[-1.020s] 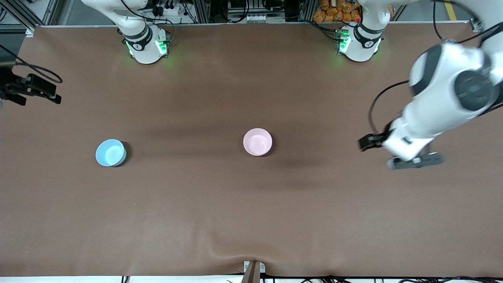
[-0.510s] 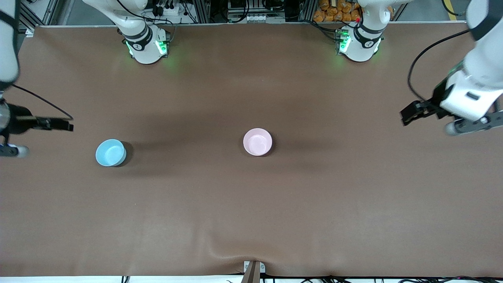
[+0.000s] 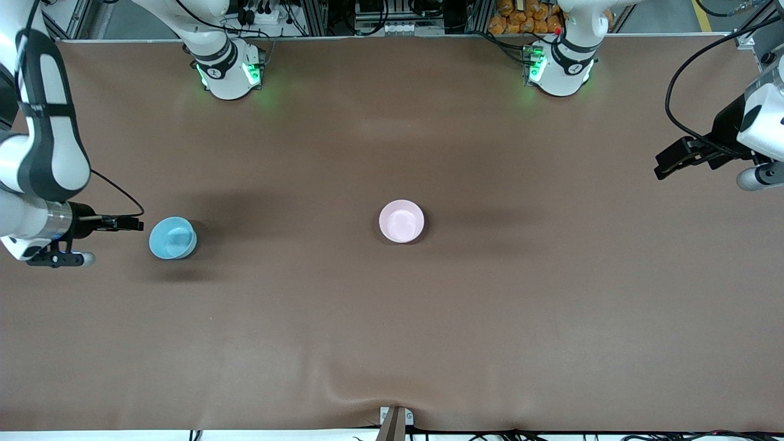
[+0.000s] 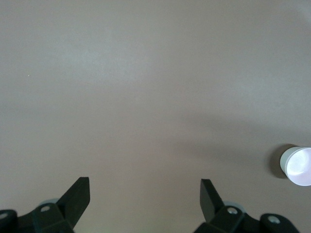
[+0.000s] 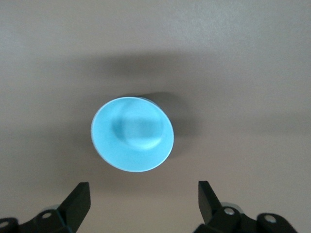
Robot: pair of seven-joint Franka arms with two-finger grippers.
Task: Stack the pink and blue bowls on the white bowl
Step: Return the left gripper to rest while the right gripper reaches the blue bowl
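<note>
Currently 2 bowls sit on the brown table (image 3: 392, 318). Taking the pink bowl (image 3: 401, 221) as the landmark, it rests upright near the middle of the table, its hollow facing up and holding nothing. The blue bowl (image 3: 173, 237) stands well apart from the pink bowl, toward the right arm's end of the table and slightly nearer to the front camera; it is also upright with nothing in it.

The right gripper (image 3: 116, 223) hangs low over the table just beside the blue bowl, on the side away from the pink bowl. Its fingers (image 5: 77, 201) are spread wide and grip nothing; in the right wrist view the blue bowl (image 5: 132, 141) lies ahead of them, not between them.

The left gripper (image 3: 670, 162) is up over the table's edge at the left arm's end, well apart from the pink bowl. Its fingers (image 4: 77, 194) are likewise spread wide and grip nothing, with bare table between them; the pink bowl (image 4: 297, 166) shows small at the edge of the left wrist view.
</note>
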